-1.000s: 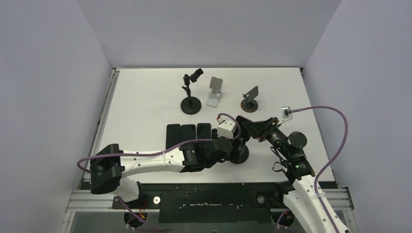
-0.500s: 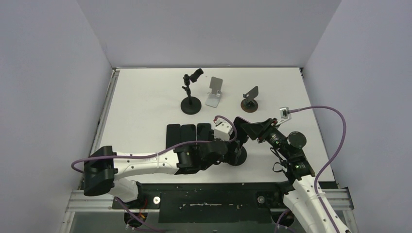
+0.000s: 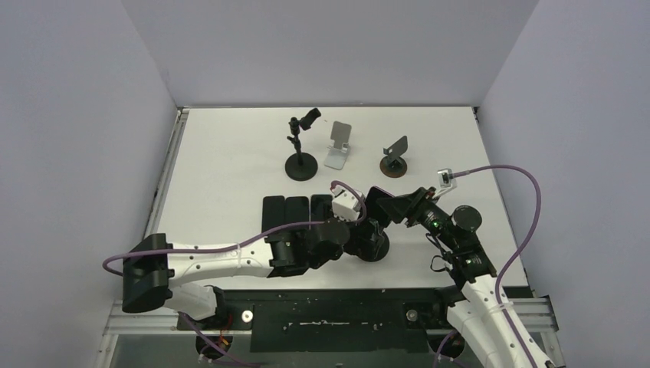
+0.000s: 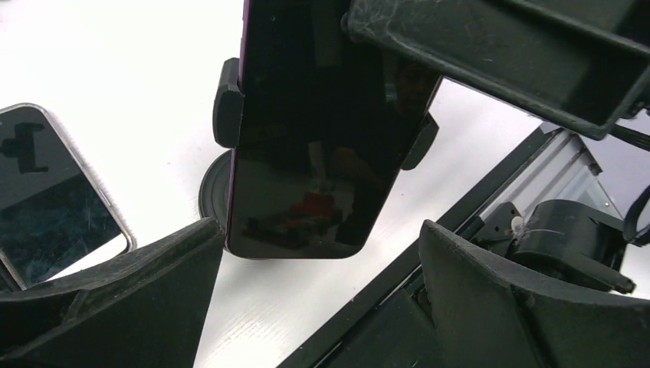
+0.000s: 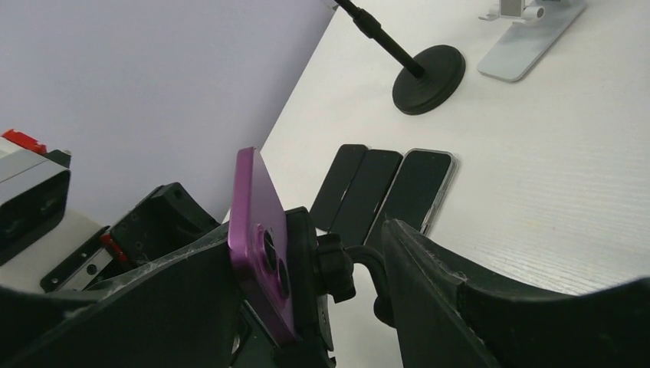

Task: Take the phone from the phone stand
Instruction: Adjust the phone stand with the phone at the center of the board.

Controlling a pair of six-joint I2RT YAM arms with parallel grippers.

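A purple phone [image 5: 259, 230] stands upright in the clamp of a black phone stand [image 5: 308, 270], near the table's front middle; its dark screen [image 4: 322, 130] faces the left wrist camera. The stand's side arms [image 4: 228, 103] grip the phone's edges above the round base [image 3: 374, 247]. My right gripper [image 5: 306, 284] is open and straddles the phone's top and the clamp: one finger in front of the screen, the other behind the stand's neck. Just in front of the phone's lower end, my left gripper [image 4: 322, 291] is wide open and holds nothing.
Three dark phones [image 3: 297, 208] lie flat side by side left of the stand. At the back stand a black stand with a round base [image 3: 301, 165], a silver folding stand [image 3: 338, 146] and a small stand on a brown base [image 3: 395, 157]. The table's front rail [image 4: 398, 299] runs close by.
Both grippers' jaws have widened. The left arm has drawn back to the left, and the right gripper has barely moved. The phone stays in the stand.
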